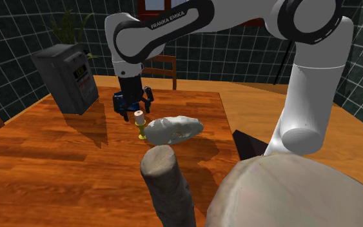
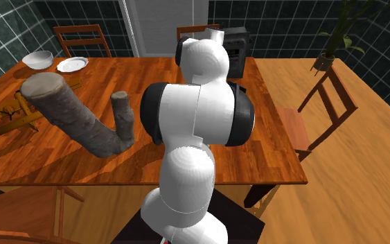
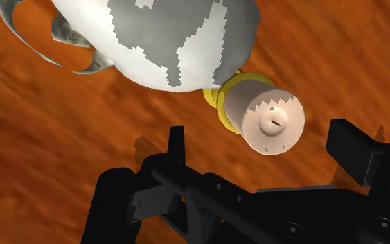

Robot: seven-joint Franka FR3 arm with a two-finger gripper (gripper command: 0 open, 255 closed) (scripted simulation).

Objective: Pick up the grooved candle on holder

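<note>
Nearest the shoulder camera, well in front of the candle, a grey-brown log (image 1: 167,187) stands up from the wooden counter (image 1: 57,167); a broad rounded grey-brown mass (image 1: 296,193) sits to the shoulder view's right of it; whether the two are joined cannot be told from this view.

Further in, a lumpy white and grey object (image 1: 175,129) lies just to the shoulder view's right of the candle and seems to touch its base.

The candle (image 1: 138,118) is a short pale cylinder, upright on a yellow holder (image 1: 142,136), near the middle of the counter; from the wrist camera its flat top (image 3: 273,125) shows a small wick mark, with the yellow holder (image 3: 221,97) ringing it below and the white and grey object (image 3: 165,41) pressed close against that ring.

The jaws hang directly above the candle on the white arm (image 1: 173,26); they stand apart, one black finger (image 3: 176,145) on either side of the candle's top, and neither touches it.

Beyond the candle, toward the shoulder view's left, a dark box (image 1: 67,77) with a small panel stands on the counter; behind the candle a wooden chair (image 1: 162,64) faces the far edge; furthest off, a green plant (image 1: 70,29) rises before the dark tiled wall (image 1: 19,39).
</note>
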